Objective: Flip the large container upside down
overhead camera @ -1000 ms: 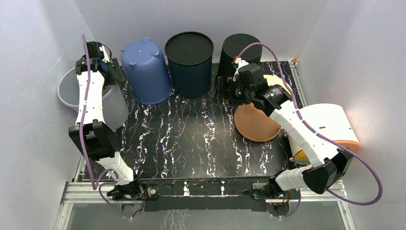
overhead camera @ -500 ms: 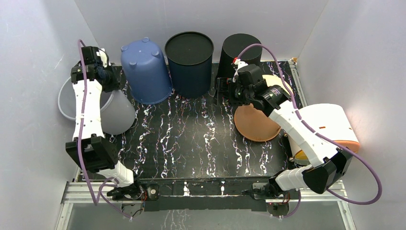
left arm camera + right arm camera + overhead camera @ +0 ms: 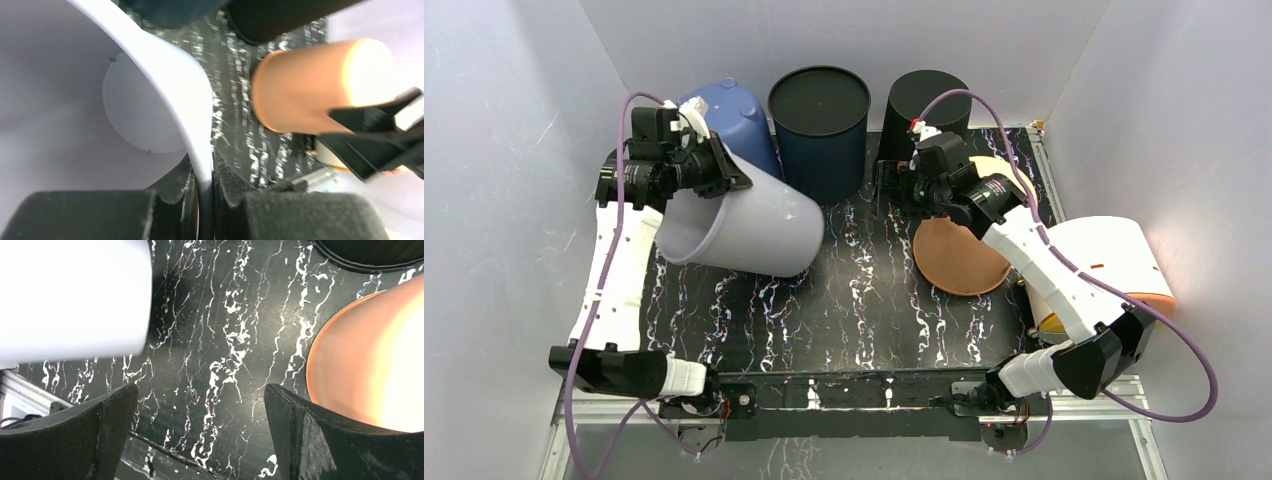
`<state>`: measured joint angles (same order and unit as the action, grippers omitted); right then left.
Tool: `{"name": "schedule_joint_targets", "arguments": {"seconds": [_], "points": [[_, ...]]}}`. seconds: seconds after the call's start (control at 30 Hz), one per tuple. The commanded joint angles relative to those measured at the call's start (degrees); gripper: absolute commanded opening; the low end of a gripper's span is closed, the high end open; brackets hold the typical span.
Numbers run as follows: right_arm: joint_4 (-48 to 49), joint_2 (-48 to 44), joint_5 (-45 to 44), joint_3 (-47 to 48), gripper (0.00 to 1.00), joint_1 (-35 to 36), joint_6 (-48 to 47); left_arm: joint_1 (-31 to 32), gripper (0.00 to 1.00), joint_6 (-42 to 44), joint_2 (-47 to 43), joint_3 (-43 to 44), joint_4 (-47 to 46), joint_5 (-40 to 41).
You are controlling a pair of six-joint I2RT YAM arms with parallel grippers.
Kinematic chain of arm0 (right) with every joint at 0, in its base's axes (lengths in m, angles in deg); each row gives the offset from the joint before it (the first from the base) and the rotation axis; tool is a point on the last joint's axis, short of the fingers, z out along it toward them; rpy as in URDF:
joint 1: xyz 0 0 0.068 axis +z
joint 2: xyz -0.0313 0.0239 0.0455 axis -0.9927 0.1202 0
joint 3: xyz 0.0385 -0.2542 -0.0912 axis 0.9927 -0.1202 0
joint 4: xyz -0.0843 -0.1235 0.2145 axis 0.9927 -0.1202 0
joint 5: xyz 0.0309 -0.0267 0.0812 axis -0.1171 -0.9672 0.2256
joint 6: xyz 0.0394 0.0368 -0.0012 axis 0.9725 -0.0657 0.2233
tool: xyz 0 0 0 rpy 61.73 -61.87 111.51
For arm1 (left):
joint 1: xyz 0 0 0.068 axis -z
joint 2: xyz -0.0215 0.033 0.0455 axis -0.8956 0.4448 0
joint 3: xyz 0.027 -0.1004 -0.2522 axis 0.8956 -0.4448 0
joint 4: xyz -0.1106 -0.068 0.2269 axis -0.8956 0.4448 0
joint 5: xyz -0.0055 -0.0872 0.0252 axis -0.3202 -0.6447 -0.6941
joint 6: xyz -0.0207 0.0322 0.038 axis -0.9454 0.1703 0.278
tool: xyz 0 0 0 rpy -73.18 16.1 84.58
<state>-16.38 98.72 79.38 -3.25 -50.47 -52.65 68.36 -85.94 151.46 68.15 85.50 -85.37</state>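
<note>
The large container (image 3: 759, 232) is a pale white bucket, lifted and tipped onto its side over the table's left part, mouth toward the left wall. My left gripper (image 3: 722, 180) is shut on its rim. In the left wrist view the rim (image 3: 186, 87) runs down between the pads of that gripper (image 3: 204, 176), with the bucket's inner floor (image 3: 135, 115) behind. My right gripper (image 3: 894, 190) hangs open near the back middle, holding nothing. The right wrist view shows that gripper (image 3: 200, 405) over bare table, with the white bucket (image 3: 70, 295) at upper left.
Along the back wall stand an upturned blue bucket (image 3: 742, 112), a dark navy container (image 3: 819, 130) and a black container (image 3: 926, 100). An orange container (image 3: 959, 255) stands upside down right of centre, with a white and orange bin (image 3: 1114, 262) beyond it.
My left gripper shut on the white bucket's rim, then swung it up from beside the left wall and over the table, tipping it sideways. The right arm barely moved.
</note>
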Motion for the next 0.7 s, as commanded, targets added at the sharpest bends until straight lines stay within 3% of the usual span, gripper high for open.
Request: {"name": "schedule_joint_targets", "arguments": {"seconds": [0.0, 0.3, 0.67], "points": [[-0.55, -0.54, -5.40, 4.67, 0.98, 0.04, -0.73, 2.10, 0.00, -8.18, -6.33, -2.76, -6.37, -11.41], [-2.99, -3.55, -11.30, 5.21, 0.98, -0.37, 0.44, 7.72, 0.00, -28.99, -14.48, -26.36, -36.01, -27.33], [-1.26, -7.13, -12.95, 3.79, 0.98, -0.59, 4.00, 12.36, 0.00, -39.19, -14.57, -41.58, -55.69, -30.00]]}}
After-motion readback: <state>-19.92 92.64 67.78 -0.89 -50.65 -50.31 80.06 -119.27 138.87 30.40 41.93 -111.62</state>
